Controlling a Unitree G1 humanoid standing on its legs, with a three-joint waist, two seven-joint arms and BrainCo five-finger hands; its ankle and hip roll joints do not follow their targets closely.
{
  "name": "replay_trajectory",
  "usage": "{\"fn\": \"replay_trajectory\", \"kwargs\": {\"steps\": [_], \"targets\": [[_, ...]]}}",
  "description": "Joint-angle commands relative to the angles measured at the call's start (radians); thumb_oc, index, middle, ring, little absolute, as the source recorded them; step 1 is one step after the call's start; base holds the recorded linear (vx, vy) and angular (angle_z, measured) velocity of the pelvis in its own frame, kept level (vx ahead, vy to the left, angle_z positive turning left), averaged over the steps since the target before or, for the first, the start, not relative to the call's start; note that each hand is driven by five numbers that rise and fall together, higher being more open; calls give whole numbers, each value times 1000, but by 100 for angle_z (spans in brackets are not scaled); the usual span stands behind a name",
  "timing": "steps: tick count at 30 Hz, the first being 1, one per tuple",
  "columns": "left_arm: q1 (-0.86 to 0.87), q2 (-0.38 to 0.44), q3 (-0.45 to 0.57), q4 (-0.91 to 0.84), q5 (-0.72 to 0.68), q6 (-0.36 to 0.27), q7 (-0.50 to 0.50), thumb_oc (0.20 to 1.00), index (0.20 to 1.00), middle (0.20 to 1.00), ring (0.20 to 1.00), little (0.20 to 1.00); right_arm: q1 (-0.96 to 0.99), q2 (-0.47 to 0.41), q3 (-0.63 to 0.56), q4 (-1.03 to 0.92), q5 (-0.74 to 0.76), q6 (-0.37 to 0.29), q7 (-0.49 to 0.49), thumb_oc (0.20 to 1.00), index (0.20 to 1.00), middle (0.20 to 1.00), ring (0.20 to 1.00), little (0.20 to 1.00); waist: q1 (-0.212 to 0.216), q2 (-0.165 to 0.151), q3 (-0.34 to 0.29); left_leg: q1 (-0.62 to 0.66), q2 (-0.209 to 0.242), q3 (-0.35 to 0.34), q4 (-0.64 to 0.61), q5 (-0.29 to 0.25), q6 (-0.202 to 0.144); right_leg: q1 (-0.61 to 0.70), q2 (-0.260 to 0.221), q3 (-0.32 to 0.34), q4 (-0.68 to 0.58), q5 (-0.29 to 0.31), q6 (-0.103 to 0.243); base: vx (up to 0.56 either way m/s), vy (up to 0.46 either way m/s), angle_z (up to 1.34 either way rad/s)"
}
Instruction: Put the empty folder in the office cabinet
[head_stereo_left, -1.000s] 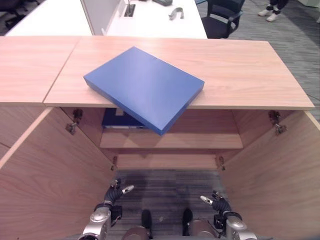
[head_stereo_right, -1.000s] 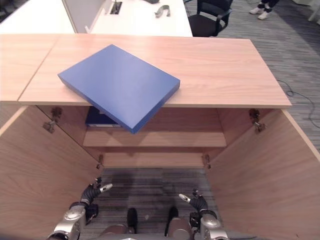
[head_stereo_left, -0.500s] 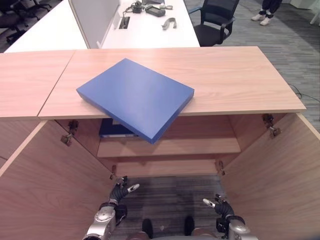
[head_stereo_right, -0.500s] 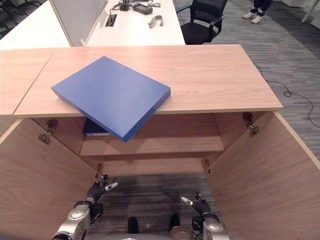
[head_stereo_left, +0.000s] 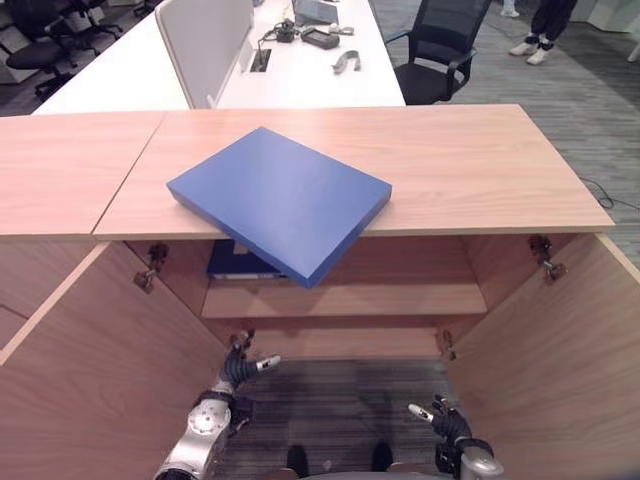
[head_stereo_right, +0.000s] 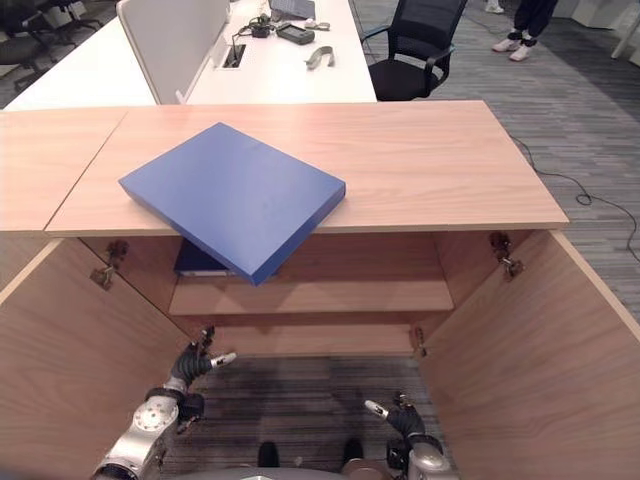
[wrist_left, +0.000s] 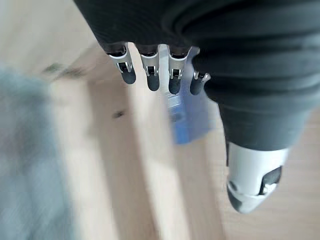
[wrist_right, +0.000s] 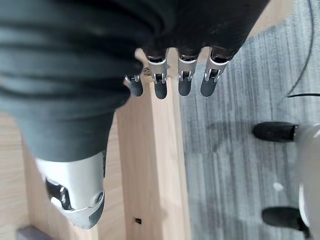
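- Your blue folder (head_stereo_left: 282, 199) lies flat on the cabinet's (head_stereo_left: 480, 160) wooden top surface, turned at an angle, with its near corner hanging out past the front edge above the open compartment.
- Both cabinet doors stand swung wide: the left door (head_stereo_left: 90, 350) and the right door (head_stereo_left: 570, 350) flank the opening.
- Inside, a shelf (head_stereo_left: 400, 298) runs across, and a second blue binder (head_stereo_left: 232, 262) sits on it at the left, partly hidden under the overhanging folder.
- Your left hand (head_stereo_left: 238, 368) hangs low in front of the opening near the left door, fingers (wrist_left: 150, 75) relaxed and spread, holding nothing.
- Your right hand (head_stereo_left: 447, 422) sits lower, by the right door, fingers (wrist_right: 182, 80) loose too, empty.
- Both hands are well apart from the folder, neither touching it.
- Beyond the cabinet you've got a white desk (head_stereo_left: 310, 80) with a grey divider panel (head_stereo_left: 205, 40), and a black office chair (head_stereo_left: 440, 50) on the grey carpet.
- A person's legs (head_stereo_left: 540, 30) show at the far right.
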Motion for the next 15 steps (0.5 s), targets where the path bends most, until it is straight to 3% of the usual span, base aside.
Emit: {"fn": "replay_trajectory", "kwargs": {"steps": [1, 6, 15], "targets": [[-61, 50, 76, -109, 146, -101, 123, 1000, 1000, 1000, 1000, 1000, -51, -3, 1, -9, 13, -70, -17, 1000, 1000, 1000, 1000, 1000, 32, -31, 39, 42, -4, -16, 12, -74, -44, 78, -21, -1, 7, -76, 78, 16, -66, 13], [-59, 80, 112, -252, 229, -124, 189, 1000, 1000, 1000, 1000, 1000, -53, 3, 17, -5, 5, -73, -24, 1000, 1000, 1000, 1000, 1000, 43, -36, 33, 42, -1, -26, 12, -75, -48, 83, -18, -10, 7, -82, 76, 15, -41, 13], [-80, 75, 182, -486, 196, -169, 267, 1000, 1000, 1000, 1000, 1000, -67, 9, 48, 3, 5, -65, -28, 1000, 1000, 1000, 1000, 1000, 58, -42, 25, 47, 3, -44, 12, -74, -51, 97, -9, -27, 7, -94, 67, 9, -33, 8]]}}
